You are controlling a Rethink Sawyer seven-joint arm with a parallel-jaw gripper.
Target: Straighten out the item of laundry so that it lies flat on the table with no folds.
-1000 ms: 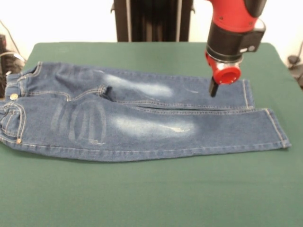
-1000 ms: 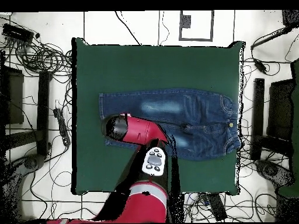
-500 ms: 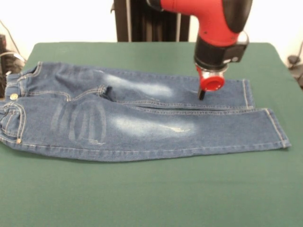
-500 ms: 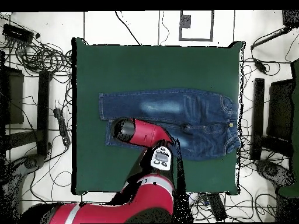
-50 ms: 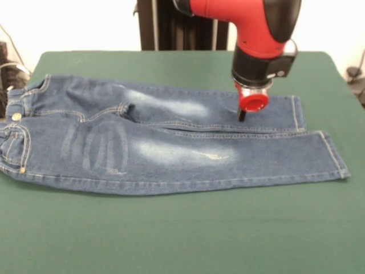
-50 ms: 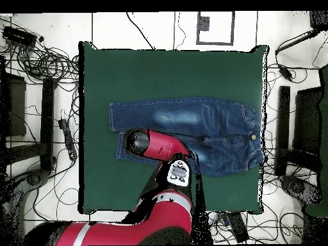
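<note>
The item of laundry (image 5: 114, 142), a small pair of blue jeans with faded whitish patches, lies spread across the table (image 5: 171, 240), waistband at the left and both legs running right. The legs lie side by side and look smooth, with a small crease at the crotch. My gripper (image 5: 242, 116) hangs from the red and black arm, its tip just above or touching the far leg, short of that leg's hem. From overhead, the arm's red head (image 6: 136, 142) covers part of one leg of the jeans (image 6: 218, 128) on the table (image 6: 166, 70), and the gripper is hidden beneath it.
Cables and dark equipment (image 6: 38, 57) crowd the floor on both sides of the table. More cables (image 5: 8, 68) show at the left table edge, near the waistband. Green cloth (image 5: 182, 228) stretches wide in front of the jeans.
The arm has shifted left along the far leg and come down a little. Most of that happened in the first half second. The jeans have not moved.
</note>
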